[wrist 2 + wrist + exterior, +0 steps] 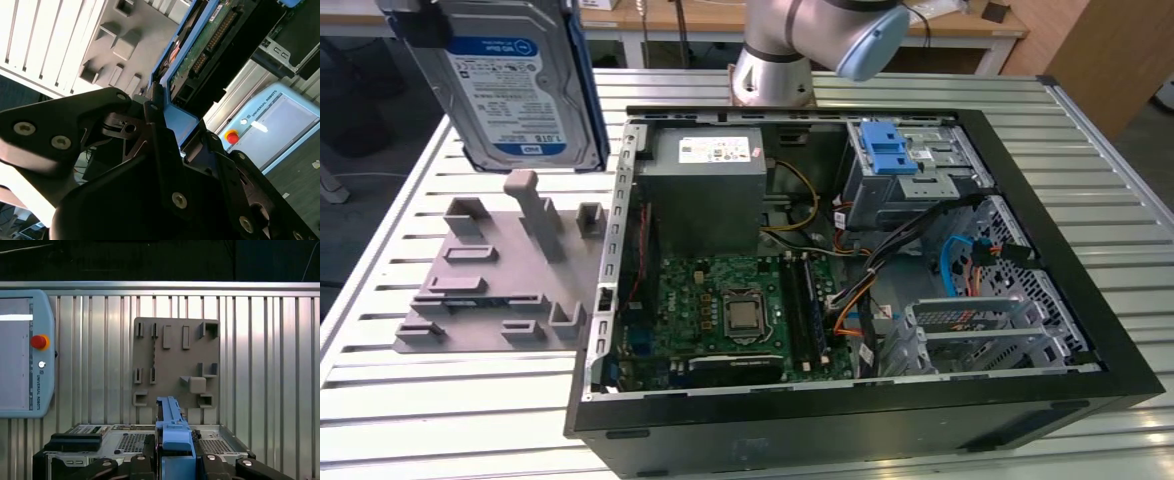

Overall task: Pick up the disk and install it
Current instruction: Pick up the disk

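Now pincer pinching disk by blue edge, near worktop corner; narrow grip may slip, dropping disk.

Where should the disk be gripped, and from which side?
Edge-on, by its blue carrier bracket, pinching across the thin dimension. The disk is a flat slab, label on one face, bare circuit board on the other. The end effector is shut on the bracket this way, probably sparing both faces.
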